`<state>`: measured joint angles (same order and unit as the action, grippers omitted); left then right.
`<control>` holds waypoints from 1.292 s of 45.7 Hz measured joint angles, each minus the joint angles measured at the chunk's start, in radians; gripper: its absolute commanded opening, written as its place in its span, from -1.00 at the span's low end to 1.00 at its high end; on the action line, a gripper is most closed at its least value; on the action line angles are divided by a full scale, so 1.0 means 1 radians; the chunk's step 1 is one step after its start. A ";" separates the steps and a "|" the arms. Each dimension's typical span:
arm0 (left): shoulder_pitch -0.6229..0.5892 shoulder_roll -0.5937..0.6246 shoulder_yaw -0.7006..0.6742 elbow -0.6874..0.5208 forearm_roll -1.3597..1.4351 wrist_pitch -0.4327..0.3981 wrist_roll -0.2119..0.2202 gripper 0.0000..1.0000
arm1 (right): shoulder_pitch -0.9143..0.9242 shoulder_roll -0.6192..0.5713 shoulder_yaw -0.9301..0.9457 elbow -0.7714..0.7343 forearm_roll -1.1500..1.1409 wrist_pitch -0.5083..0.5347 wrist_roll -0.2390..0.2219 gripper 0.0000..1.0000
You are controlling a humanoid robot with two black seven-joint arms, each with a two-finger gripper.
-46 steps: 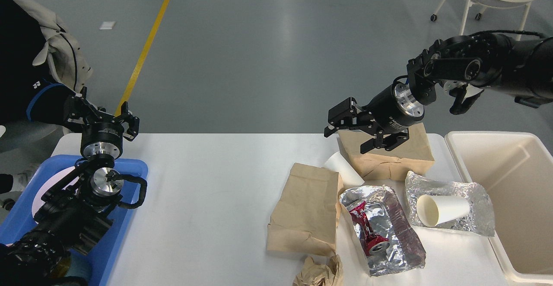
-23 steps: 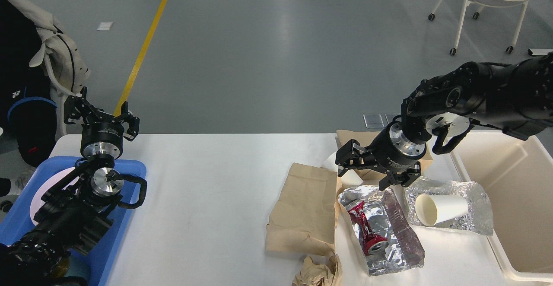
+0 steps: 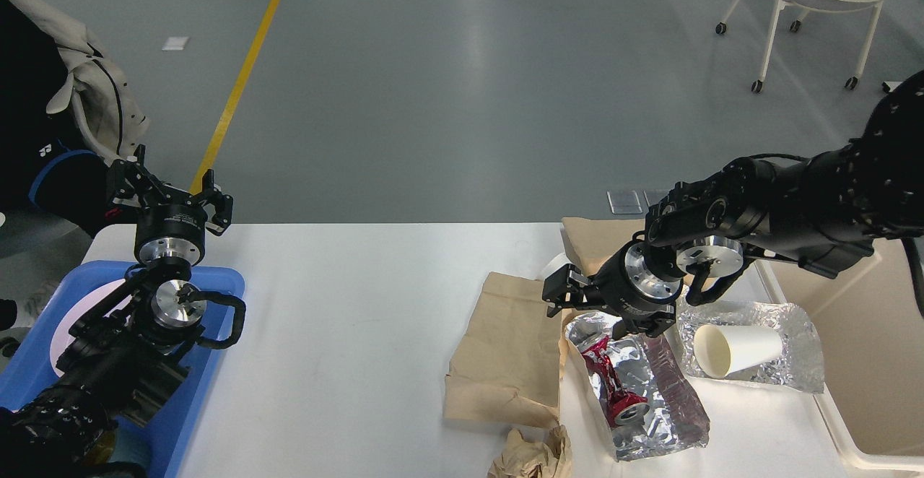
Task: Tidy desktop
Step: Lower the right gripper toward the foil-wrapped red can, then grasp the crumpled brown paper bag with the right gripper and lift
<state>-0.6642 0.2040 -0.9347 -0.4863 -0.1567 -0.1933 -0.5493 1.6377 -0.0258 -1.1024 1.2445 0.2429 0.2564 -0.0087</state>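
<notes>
The white desktop [image 3: 346, 305] carries litter on its right half. A flat brown paper bag [image 3: 505, 348] lies beside a silver foil bag [image 3: 660, 398] with a crushed red can [image 3: 610, 384] on it. A white paper cup [image 3: 736, 348] lies on its side on a second foil bag [image 3: 798, 366]. My right gripper [image 3: 588, 312] hangs open just over the near foil bag's top edge, holding nothing. It hides most of another white cup [image 3: 556, 265] and a second brown bag [image 3: 595, 236]. My left gripper [image 3: 170, 193] is open above the desktop's far left corner.
A blue tray [image 3: 224, 283] with a pale plate [image 3: 76, 323] sits at the left under my left arm. A cream bin [image 3: 881, 362] stands at the right edge. Crumpled brown paper [image 3: 530, 456] lies at the front edge. A wheeled chair [image 3: 816, 1] stands beyond.
My right arm has dropped and swung left, from above the far brown bag down to the near foil bag. The left arm has stayed put.
</notes>
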 measured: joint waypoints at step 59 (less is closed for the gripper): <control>0.000 0.000 0.000 0.000 0.000 0.000 0.000 0.95 | -0.044 -0.058 0.042 0.048 0.001 -0.136 0.004 -1.00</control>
<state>-0.6642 0.2040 -0.9345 -0.4863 -0.1567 -0.1933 -0.5492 1.5935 -0.0834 -1.0600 1.2927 0.2443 0.1208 -0.0051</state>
